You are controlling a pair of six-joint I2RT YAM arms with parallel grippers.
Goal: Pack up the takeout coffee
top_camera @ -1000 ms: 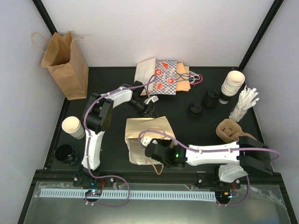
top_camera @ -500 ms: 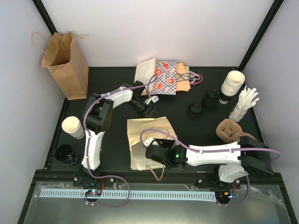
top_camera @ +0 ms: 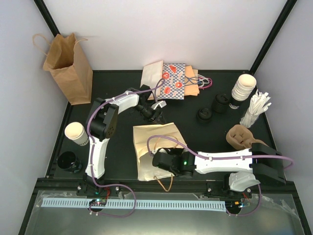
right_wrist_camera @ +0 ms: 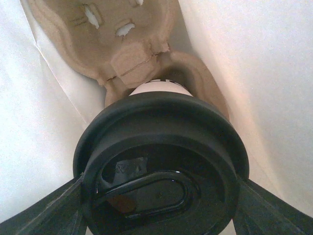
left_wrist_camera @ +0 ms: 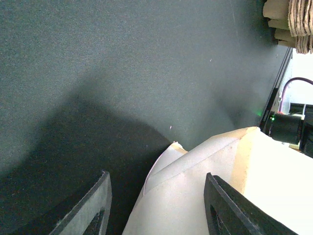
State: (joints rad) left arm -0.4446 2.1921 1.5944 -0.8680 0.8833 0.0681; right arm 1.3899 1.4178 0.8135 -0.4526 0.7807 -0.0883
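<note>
Lidded cup (right_wrist_camera: 161, 147): white with a black lid, in my right hand (right_wrist_camera: 159, 200), base in pulp carrier (right_wrist_camera: 98, 34) inside bag (right_wrist_camera: 274, 73). Open white cup (top_camera: 76, 133) upright at worktop (top_camera: 112, 83) 9 o'clock. Nested stack of cups (top_camera: 243, 88) at 2 o'clock.

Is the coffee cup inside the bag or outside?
Inside. The right wrist view shows the lidded coffee cup sitting in a cardboard tray, with cream bag walls on both sides.

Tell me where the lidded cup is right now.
Right wrist view, centre: the lidded cup sits in a cardboard carrier inside the cream bag, front-centre in the top view.
</note>
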